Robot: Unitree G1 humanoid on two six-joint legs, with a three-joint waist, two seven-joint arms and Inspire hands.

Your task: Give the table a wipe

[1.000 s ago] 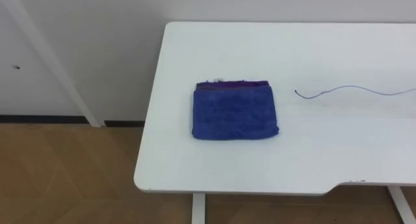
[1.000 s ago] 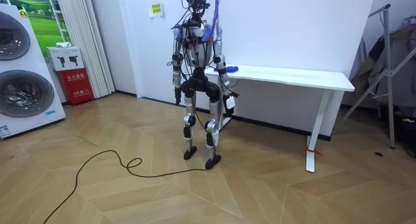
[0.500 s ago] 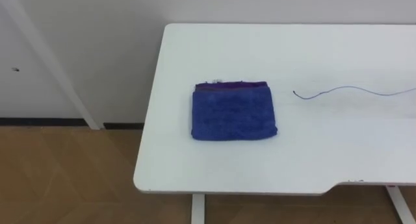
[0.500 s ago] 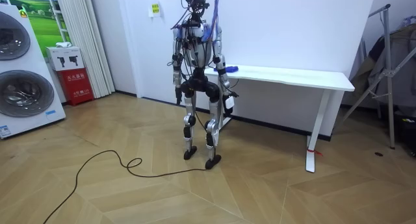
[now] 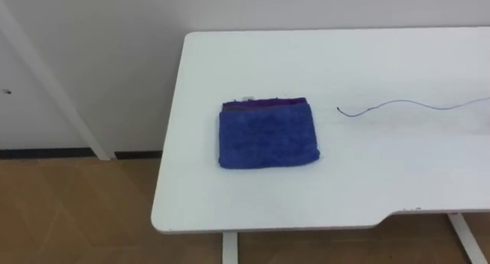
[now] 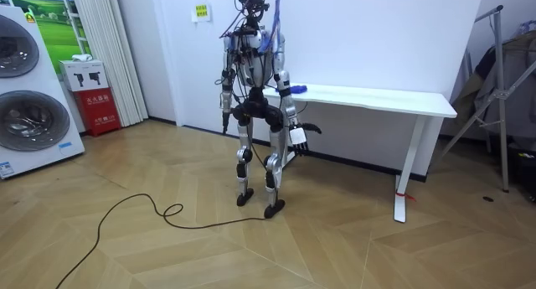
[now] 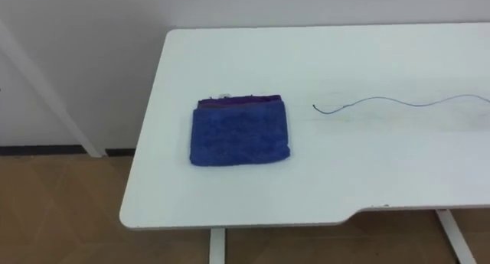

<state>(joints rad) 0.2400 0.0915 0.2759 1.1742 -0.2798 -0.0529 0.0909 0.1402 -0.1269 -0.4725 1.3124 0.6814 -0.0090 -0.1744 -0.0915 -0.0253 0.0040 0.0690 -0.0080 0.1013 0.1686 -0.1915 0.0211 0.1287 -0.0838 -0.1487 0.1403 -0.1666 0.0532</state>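
Floor (image 6: 167, 255): wood parquet. The robot stands upright on it, both feet down, at the long front side of the table, near its left end.
Table (image 5: 383, 172): white and long, set against the wall. Its top is higher than both hands. The front edge has a shallow cut-in on the right hand's side.
Washing machines (image 6: 29, 117): stacked at the room view's left edge, well off on the left hand's side.
Stand (image 6: 502, 96): metal, with tripod legs. It is far past the right hand, beyond the table's other end.
Red box (image 6: 99, 109): on the floor between the washing machines and the robot, on the left hand's side.
Cloth (image 5: 268, 134): blue, folded into a thick rectangle. It lies flat on the table near the left end, about midway between the front and far edges. A purple layer shows along its far edge. It sits higher than the right hand and clear of both hands.
Right hand (image 6: 303, 131): held out forward at about hip height, below the table top and near the table's end. Its fingers are stretched out and apart, holding nothing.
Left hand (image 6: 224, 119): hangs at the robot's side, away from the table. Too small to tell whether it is apart or together.
Line (image 5: 398, 105): a thin dark squiggle on the table top, on the right hand's side of the cloth. It is near the cloth but not touching it, and runs off toward the right. Cannot tell whether it is thread or a pen mark.
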